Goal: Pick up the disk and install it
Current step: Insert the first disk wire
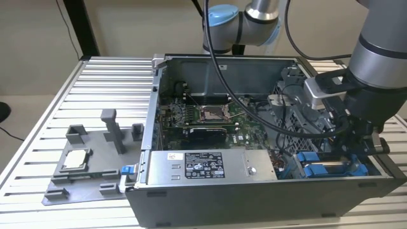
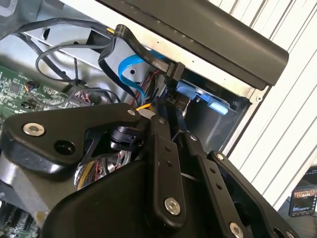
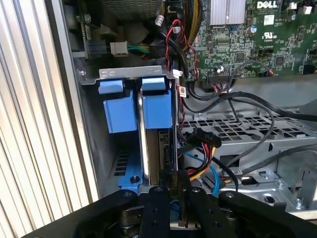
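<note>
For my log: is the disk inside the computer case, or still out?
Inside: the disk stands on edge in the drive bay, with the gripper at its end.
</note>
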Robot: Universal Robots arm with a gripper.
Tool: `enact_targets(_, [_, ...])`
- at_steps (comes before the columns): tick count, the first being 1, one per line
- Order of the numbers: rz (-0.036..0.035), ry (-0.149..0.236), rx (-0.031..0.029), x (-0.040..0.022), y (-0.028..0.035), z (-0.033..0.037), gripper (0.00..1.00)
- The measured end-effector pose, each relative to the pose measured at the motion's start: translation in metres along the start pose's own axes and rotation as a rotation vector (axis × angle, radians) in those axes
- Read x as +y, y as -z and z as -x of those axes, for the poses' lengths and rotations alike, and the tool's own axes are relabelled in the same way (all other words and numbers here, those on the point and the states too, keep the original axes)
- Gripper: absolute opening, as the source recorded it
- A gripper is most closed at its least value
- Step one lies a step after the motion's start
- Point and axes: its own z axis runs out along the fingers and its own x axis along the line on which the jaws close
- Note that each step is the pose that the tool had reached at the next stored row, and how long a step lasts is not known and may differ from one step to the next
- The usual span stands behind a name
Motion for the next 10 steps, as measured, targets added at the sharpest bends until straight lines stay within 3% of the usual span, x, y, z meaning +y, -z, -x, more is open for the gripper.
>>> enact_targets(10, [0.0, -0.001, 0.0002, 0.0001, -0.0005, 0.0, 0.0])
